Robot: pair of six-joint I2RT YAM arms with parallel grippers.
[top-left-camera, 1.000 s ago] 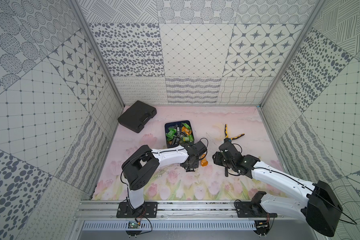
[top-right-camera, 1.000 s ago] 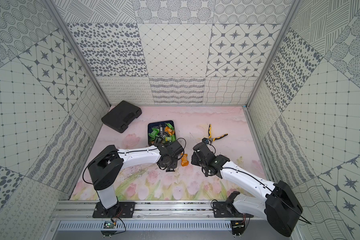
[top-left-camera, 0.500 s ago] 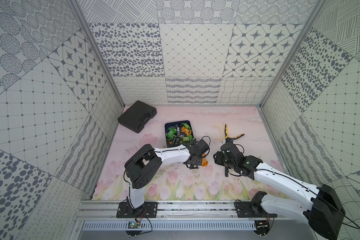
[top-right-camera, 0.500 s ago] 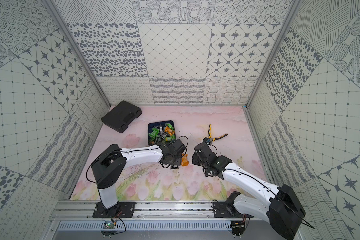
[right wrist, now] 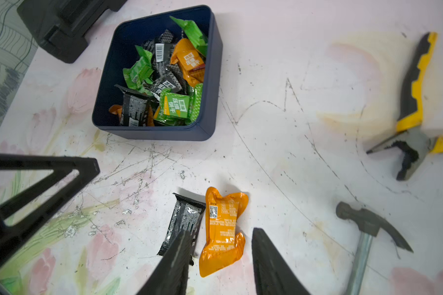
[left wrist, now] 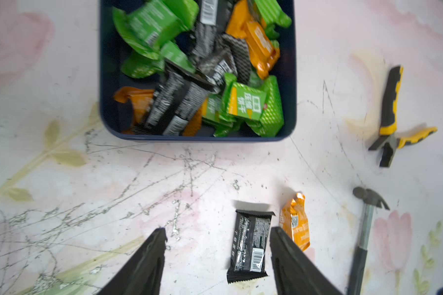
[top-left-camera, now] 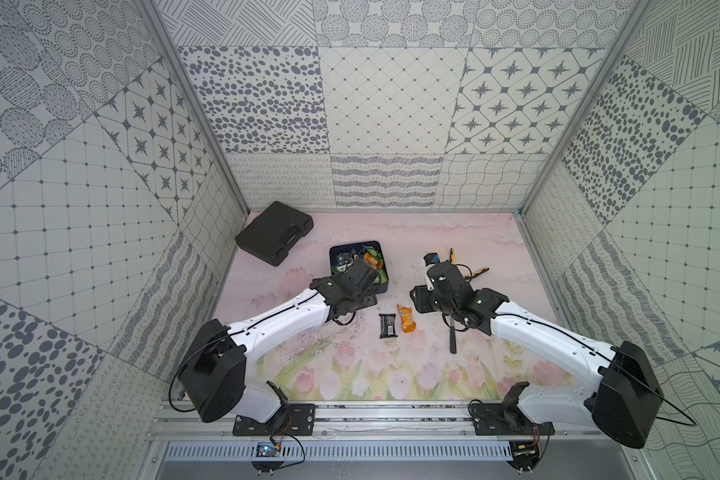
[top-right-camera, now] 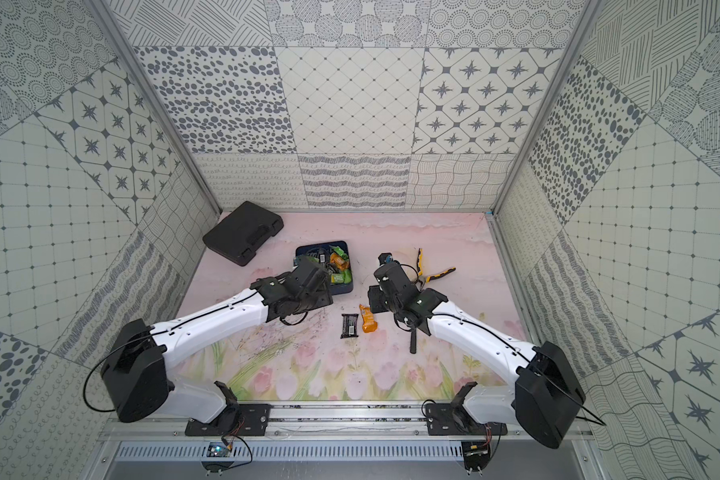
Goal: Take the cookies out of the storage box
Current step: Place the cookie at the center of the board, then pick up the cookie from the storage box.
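Cookies [left wrist: 195,69] piled in navy storage box [left wrist: 197,138], black packet [left wrist: 250,246] and orange packet [right wrist: 221,224] on flowery mat [left wrist: 113,184], left gripper [left wrist: 218,229] wide open, empty, right gripper [right wrist: 222,232] open, empty

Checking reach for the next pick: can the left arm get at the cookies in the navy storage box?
Probably yes: the left gripper hangs open and empty just short of the lidless storage box, with nothing between it and the cookies.

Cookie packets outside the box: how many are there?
2. A black packet and an orange packet lie side by side on the table, near the box; more may be hidden.
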